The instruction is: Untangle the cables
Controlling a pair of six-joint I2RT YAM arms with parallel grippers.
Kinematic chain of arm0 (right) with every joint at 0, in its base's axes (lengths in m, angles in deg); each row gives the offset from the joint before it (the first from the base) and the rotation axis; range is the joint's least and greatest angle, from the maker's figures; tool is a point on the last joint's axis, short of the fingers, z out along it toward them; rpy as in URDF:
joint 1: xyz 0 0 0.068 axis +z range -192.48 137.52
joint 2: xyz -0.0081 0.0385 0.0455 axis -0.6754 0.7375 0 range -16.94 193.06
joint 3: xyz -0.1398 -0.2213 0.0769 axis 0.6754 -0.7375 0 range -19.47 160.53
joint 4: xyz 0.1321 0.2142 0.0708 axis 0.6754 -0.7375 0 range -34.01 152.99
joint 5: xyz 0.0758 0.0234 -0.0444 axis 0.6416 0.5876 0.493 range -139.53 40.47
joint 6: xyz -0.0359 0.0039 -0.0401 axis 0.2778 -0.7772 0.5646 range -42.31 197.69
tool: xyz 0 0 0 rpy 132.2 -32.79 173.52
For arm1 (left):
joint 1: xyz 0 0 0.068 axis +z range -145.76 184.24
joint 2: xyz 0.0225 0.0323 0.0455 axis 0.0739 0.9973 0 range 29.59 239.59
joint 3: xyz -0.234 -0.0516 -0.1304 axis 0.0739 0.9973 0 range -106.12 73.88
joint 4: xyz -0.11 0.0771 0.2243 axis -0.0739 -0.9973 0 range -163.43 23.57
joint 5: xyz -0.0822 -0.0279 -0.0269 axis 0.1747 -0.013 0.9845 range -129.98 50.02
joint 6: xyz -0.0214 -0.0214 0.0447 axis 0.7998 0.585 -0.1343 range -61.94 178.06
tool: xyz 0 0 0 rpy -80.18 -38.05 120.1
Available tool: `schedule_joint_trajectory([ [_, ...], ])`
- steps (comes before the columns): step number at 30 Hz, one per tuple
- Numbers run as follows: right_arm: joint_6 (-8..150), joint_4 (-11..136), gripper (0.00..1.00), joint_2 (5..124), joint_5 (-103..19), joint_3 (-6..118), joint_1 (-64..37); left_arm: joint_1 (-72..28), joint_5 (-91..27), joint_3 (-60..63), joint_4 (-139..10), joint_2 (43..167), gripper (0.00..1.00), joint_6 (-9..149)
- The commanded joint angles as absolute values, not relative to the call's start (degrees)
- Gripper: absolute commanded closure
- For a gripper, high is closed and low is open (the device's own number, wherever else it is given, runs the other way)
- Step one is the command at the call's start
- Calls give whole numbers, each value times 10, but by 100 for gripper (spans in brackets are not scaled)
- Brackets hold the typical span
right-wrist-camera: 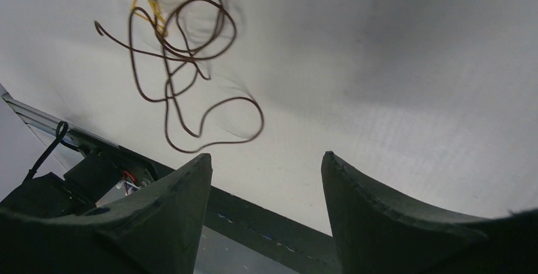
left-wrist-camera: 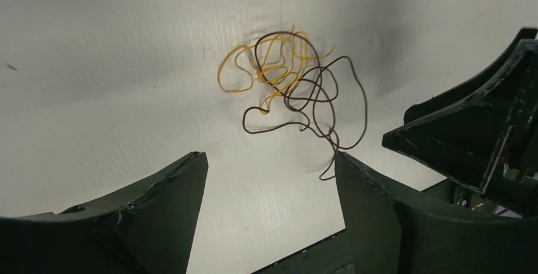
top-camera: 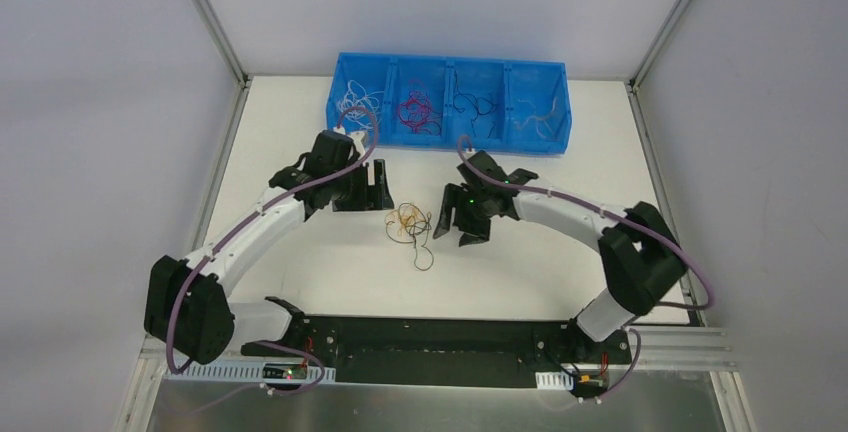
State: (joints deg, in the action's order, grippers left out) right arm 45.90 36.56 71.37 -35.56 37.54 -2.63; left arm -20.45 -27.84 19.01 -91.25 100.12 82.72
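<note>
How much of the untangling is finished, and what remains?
Done: white, red, black and pale cables sit in separate compartments of the blue bin. In hand: nothing; the left gripper and right gripper hang open beside the tangle. Left: its yellow and brown cables, knotted together on the table.

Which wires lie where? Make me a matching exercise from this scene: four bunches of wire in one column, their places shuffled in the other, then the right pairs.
Things
1. white wires
2. red wires
3. black wires
4. yellow and brown tangle

Places
A. on the table, outside the bin
B. bin's second compartment from the left
C. bin's leftmost compartment
D. bin's third compartment from the left

Pairs: 1-C, 2-B, 3-D, 4-A
</note>
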Motion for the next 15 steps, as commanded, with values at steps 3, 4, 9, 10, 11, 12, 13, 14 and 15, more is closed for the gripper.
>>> schedule_joint_trajectory([
  [3, 417, 415, 32, 824, -394, 492, 43, -203, -250, 207, -826, 1069, 30, 846],
  [4, 415, 419, 32, 841, -392, 505, 48, -201, -249, 203, -824, 1085, 31, 847],
  [9, 415, 398, 44, 918, -419, 567, 64, -186, -249, 204, -802, 1122, 35, 879],
  [10, 418, 382, 60, 931, -430, 578, 65, -182, -249, 204, -801, 1126, 37, 882],
  [11, 421, 369, 77, 935, -441, 582, 63, -178, -246, 205, -801, 1130, 38, 883],
  [12, 425, 366, 90, 932, -447, 575, 63, -176, -237, 206, -799, 1133, 39, 883],
  [13, 429, 367, 99, 924, -451, 561, 63, -176, -225, 209, -794, 1136, 40, 880],
  [14, 433, 372, 100, 913, -453, 544, 63, -176, -206, 212, -784, 1138, 42, 877],
  [15, 437, 379, 100, 903, -453, 526, 62, -176, -185, 218, -768, 1140, 45, 877],
])
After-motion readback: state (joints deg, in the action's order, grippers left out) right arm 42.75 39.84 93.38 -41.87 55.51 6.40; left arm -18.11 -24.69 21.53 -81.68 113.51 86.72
